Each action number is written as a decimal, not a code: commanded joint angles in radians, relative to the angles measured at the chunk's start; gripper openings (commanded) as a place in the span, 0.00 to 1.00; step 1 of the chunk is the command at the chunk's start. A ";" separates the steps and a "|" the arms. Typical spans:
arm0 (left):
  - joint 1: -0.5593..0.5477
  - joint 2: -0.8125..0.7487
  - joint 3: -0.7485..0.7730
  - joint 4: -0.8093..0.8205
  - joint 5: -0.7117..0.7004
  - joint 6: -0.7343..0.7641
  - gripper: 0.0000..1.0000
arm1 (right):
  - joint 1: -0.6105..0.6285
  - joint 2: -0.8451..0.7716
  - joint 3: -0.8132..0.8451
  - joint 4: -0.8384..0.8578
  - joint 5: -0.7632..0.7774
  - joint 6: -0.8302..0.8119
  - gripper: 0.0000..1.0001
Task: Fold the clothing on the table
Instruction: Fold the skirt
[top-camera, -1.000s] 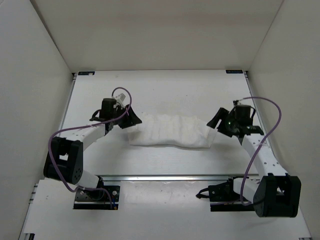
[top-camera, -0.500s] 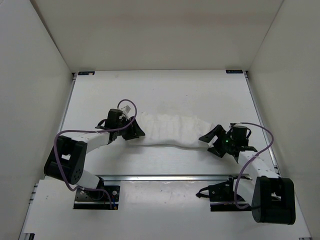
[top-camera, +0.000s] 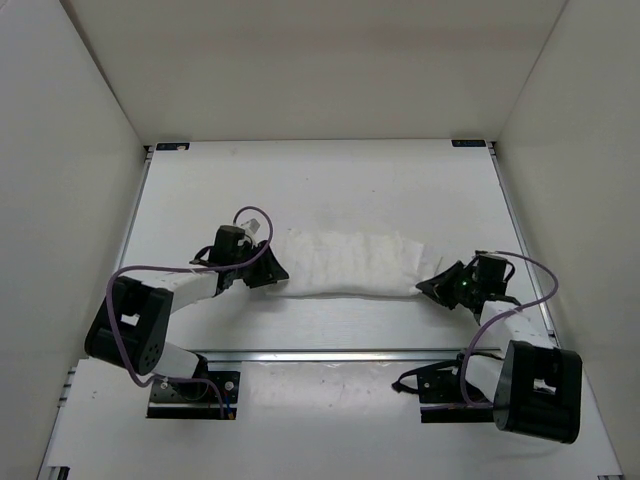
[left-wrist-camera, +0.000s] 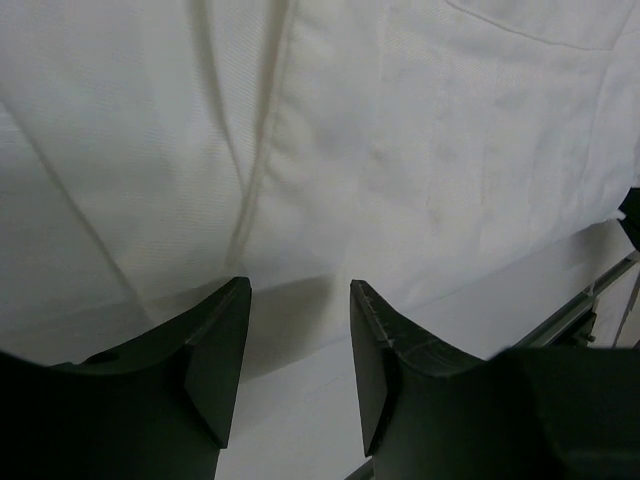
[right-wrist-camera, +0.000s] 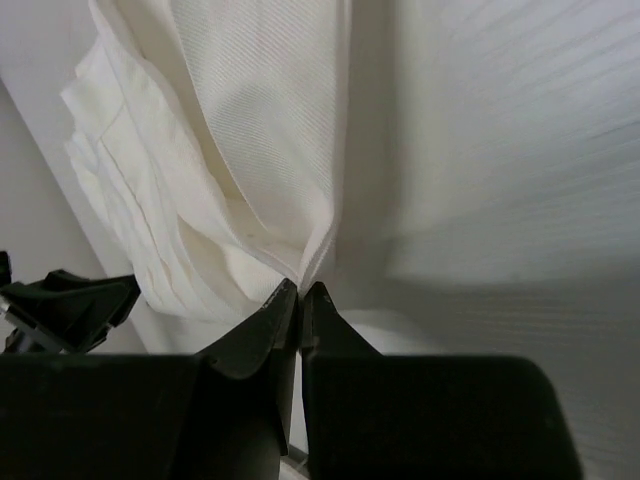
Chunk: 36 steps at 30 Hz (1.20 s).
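Both arms have drawn in toward their bases and dropped low, and the cloth that lay between them still lies on the flat matte white rectangular table (top-camera: 330, 180). The thin, white, wrinkled fabric clothing (top-camera: 345, 265) stretches as one long band from just ahead of the black two-fingered left gripper (top-camera: 268, 270) across to the tips of the black right gripper (top-camera: 430, 286).

The left gripper's jaws stand apart, the cloth's near hem lying just beyond its fingertips with nothing visibly between them. The right gripper's jaws, spread a moment ago, are now pressed together exactly where a folded corner of the fabric tapers down to them, so they appear to nip that corner.

My reading is that one fold has been laid down and the right side has a fresh hold for the next one, while the left has yet to close.
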 joint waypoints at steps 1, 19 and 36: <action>-0.018 -0.072 -0.009 -0.005 -0.004 -0.014 0.55 | -0.085 -0.045 0.088 -0.105 0.056 -0.126 0.00; -0.131 -0.061 -0.072 0.003 -0.021 -0.065 0.57 | -0.033 -0.037 0.225 -0.176 0.119 -0.221 0.00; -0.148 0.131 -0.039 0.146 -0.022 -0.084 0.00 | 0.510 0.398 1.045 -0.478 0.186 -0.470 0.00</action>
